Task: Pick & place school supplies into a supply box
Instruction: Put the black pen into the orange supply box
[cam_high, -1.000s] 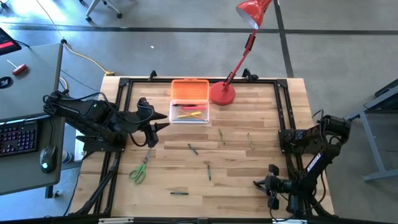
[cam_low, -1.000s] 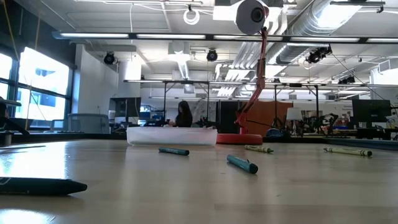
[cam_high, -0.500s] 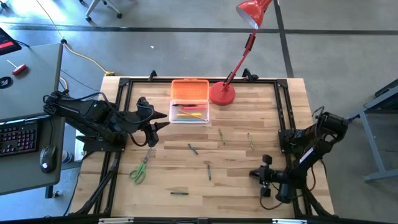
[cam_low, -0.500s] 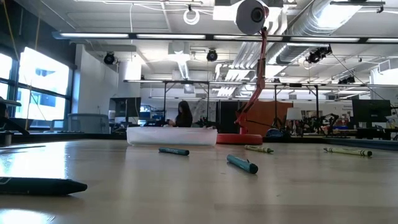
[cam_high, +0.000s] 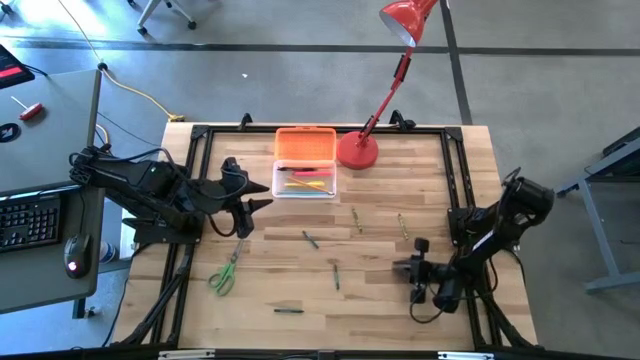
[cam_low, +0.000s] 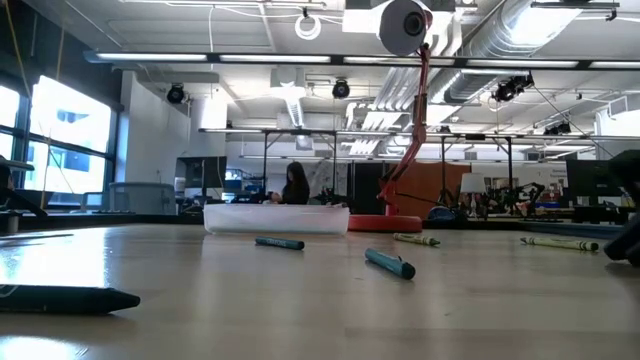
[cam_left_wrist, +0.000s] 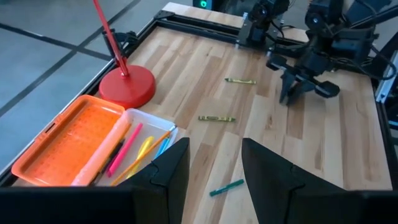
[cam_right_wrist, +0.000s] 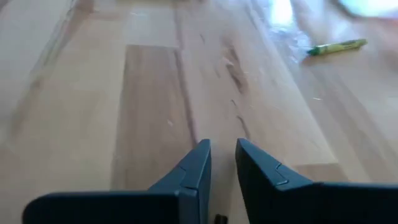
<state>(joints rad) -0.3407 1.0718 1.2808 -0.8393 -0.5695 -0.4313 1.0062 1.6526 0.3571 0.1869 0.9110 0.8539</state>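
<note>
The supply box (cam_high: 305, 165) sits open at the bench's (cam_high: 420, 310) far edge, lid outward, pens inside lying crosswise. The right gripper (cam_high: 412, 270), fingers narrowly parted, hovers over bare wood near the right edge; the left gripper (cam_high: 258, 195), moderately open, waits beside the box.

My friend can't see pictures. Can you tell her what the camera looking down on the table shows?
A wooden table seen from above holds an open supply box with an orange lid, beside a red desk lamp. Crayons and green-handled scissors lie scattered. The left gripper waits beside the box; the right gripper reaches in low.
</note>
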